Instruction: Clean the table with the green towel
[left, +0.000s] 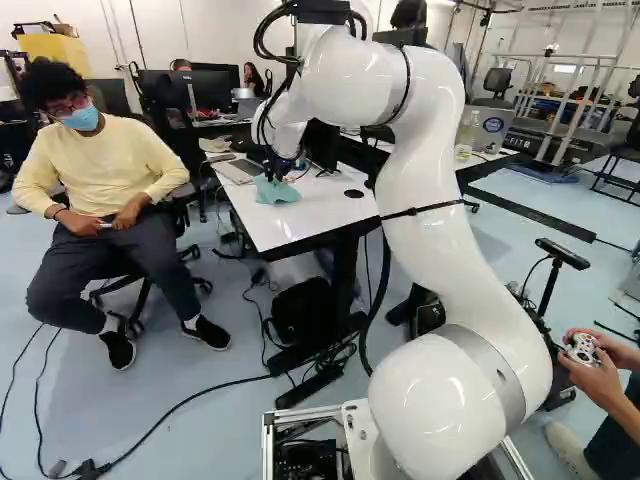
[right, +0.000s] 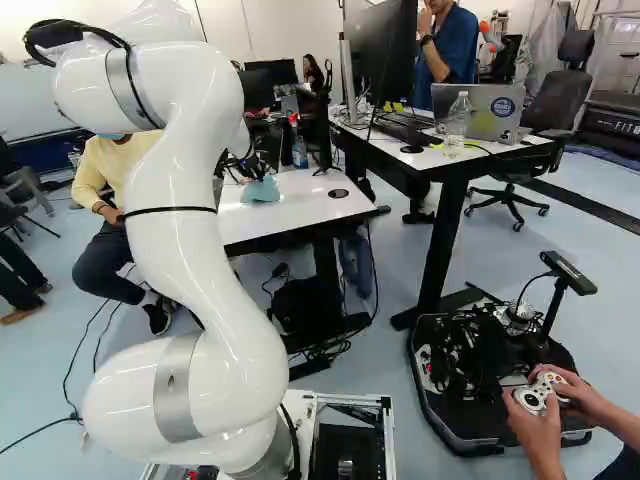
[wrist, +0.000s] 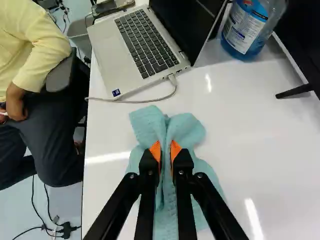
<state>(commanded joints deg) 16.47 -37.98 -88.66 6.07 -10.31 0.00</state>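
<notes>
In the left base view my gripper (left: 274, 174) reaches down to the far part of the white table (left: 330, 215). The green towel (left: 276, 191) lies bunched beneath it on the tabletop. Seen from the wrist, the gripper (wrist: 166, 152) is shut on a fold of the towel (wrist: 187, 129), an orange pad on either side. The cloth bulges ahead of the fingers and spreads out to both sides under them. What lies directly below the fingers is hidden.
Ahead of the towel are an open laptop (wrist: 135, 55) with its cable (wrist: 150, 100) and a blue bottle (wrist: 249, 25). A monitor foot (wrist: 294, 91) stands on the tabletop. A person sits close beside the table edge. A second table (right: 470, 150) stands nearby.
</notes>
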